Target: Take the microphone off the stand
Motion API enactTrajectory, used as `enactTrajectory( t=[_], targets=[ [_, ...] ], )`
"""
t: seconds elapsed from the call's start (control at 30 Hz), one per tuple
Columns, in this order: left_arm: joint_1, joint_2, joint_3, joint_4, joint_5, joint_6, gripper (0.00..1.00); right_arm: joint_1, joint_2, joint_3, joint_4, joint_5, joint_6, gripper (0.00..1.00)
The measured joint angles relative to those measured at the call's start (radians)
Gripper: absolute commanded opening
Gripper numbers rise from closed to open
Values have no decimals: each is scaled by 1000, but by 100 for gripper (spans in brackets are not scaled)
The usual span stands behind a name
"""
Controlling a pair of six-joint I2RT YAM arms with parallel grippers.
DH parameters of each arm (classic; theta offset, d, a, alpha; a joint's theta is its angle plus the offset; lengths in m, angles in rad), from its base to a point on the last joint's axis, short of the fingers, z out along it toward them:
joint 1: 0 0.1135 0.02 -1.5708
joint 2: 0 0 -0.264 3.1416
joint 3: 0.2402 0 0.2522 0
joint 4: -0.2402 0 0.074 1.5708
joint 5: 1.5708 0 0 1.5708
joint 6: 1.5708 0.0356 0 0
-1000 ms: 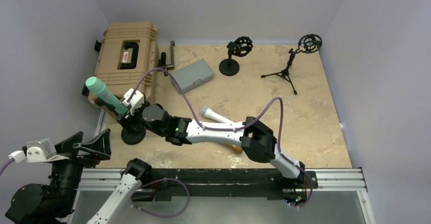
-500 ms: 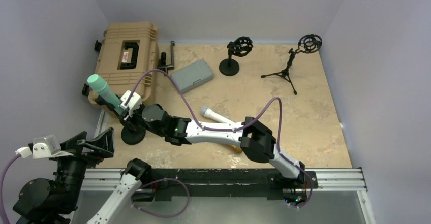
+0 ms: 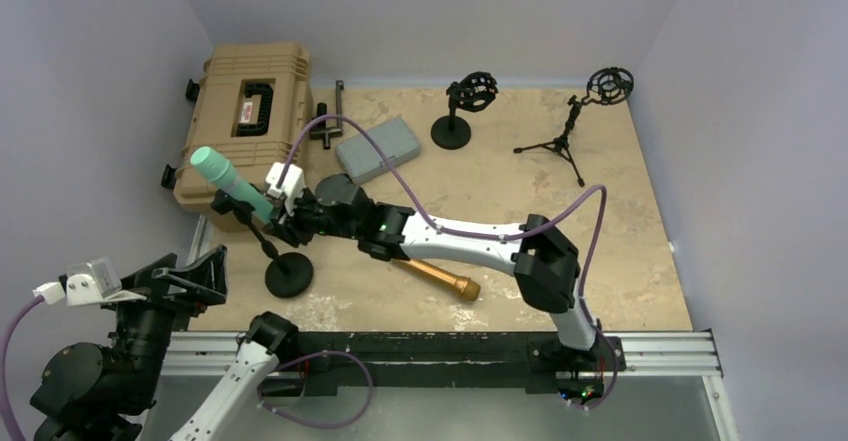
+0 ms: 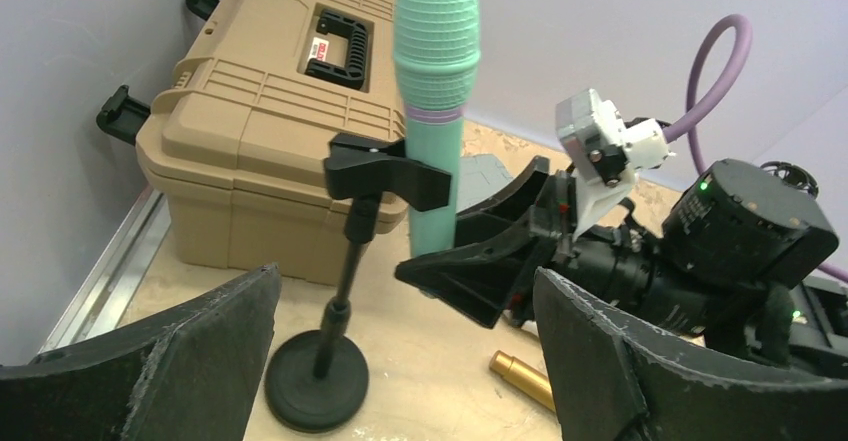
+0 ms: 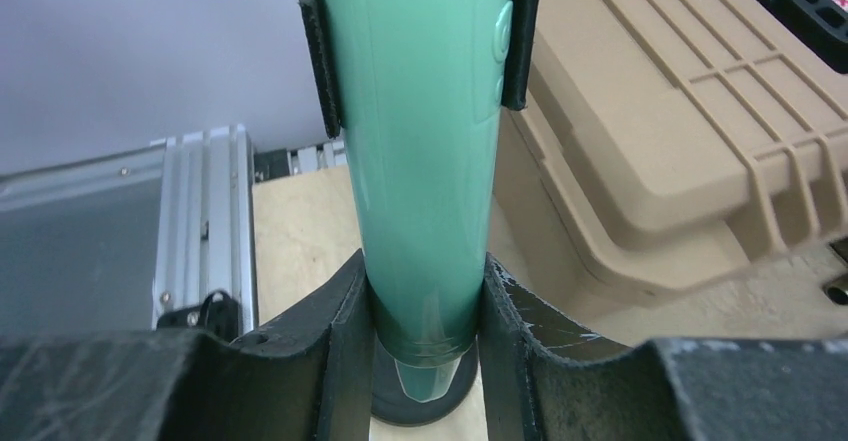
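Observation:
A teal microphone (image 3: 228, 179) sits in the black clip of a small desk stand (image 3: 287, 275) with a round base, at the table's near left. It also shows in the left wrist view (image 4: 435, 101) and the right wrist view (image 5: 425, 141). My right gripper (image 3: 280, 217) is shut on the microphone's lower handle, just below the clip (image 4: 385, 173). The stand leans, its base on the table. My left gripper (image 4: 400, 361) is open and empty, high at the near left, facing the stand.
A tan hard case (image 3: 245, 111) stands behind the stand. A gold microphone (image 3: 440, 279) lies on the table under my right arm. A grey box (image 3: 377, 148), a second round-base stand (image 3: 455, 121) and a tripod stand (image 3: 575, 126) are at the back.
My right gripper has moved right with the teal microphone; the stand came along and its base slid right. The gold microphone now lies uncovered.

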Motion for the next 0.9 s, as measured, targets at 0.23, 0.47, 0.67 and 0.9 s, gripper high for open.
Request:
enactTrajectory(
  t=[0.23, 0.47, 0.67, 0.9],
  targets=[
    [0, 23, -40, 8, 16, -17, 96, -117, -142, -165, -29, -170, -10, 0],
    [0, 109, -104, 7, 65, -35, 100, -179, -245, -275, -60, -274, -85, 0],
    [0, 192, -192, 7, 76, -74, 100, -191, -309, -360, -53, -320, -124, 0],
    [0, 242, -288, 14, 203, -156, 100, -218, -396, -455, -55, -362, -130, 0]
  ],
)
